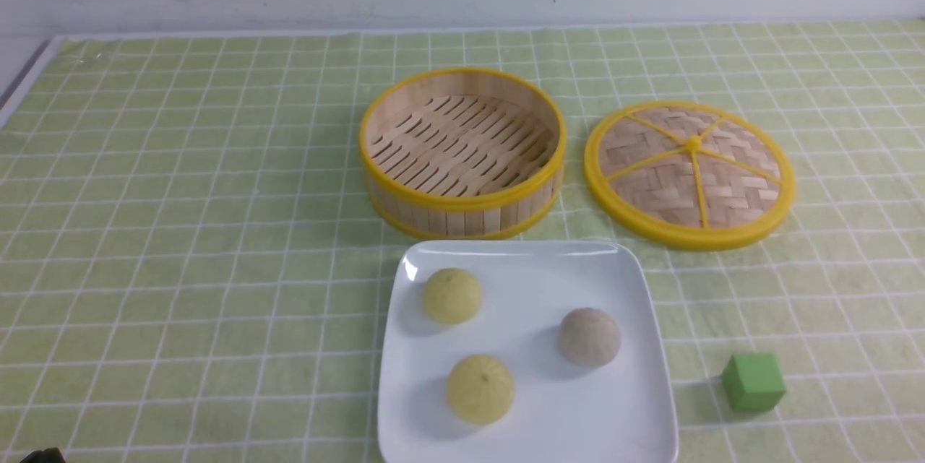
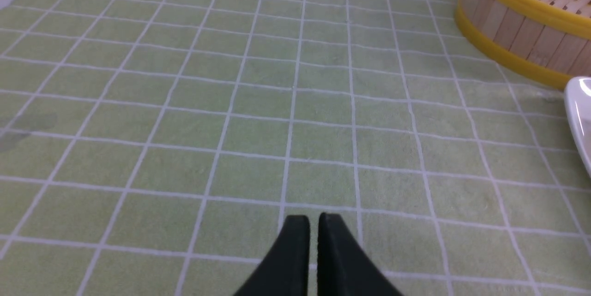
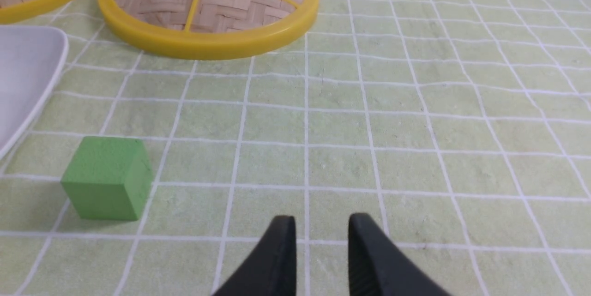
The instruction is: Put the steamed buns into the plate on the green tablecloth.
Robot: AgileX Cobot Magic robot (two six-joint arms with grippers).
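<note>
Three steamed buns lie on the white square plate (image 1: 522, 249) on the green tablecloth (image 1: 181, 232): a pale yellow one (image 1: 452, 295) at the far left, a pale yellow one (image 1: 480, 388) at the near left, and a greyish-white one (image 1: 590, 336) at the right. My left gripper (image 2: 314, 220) is shut and empty, low over bare cloth to the left of the plate, whose corner shows in the left wrist view (image 2: 581, 116). My right gripper (image 3: 322, 222) is slightly open and empty, over bare cloth right of the plate's edge (image 3: 27, 74). Neither gripper shows clearly in the front view.
An empty bamboo steamer basket (image 1: 462, 204) with yellow rims stands behind the plate, also in the left wrist view (image 2: 512, 28). Its woven lid (image 1: 690, 174) lies flat to its right, also in the right wrist view (image 3: 208, 5). A green cube (image 1: 753, 381) sits right of the plate, near my right gripper (image 3: 108, 177).
</note>
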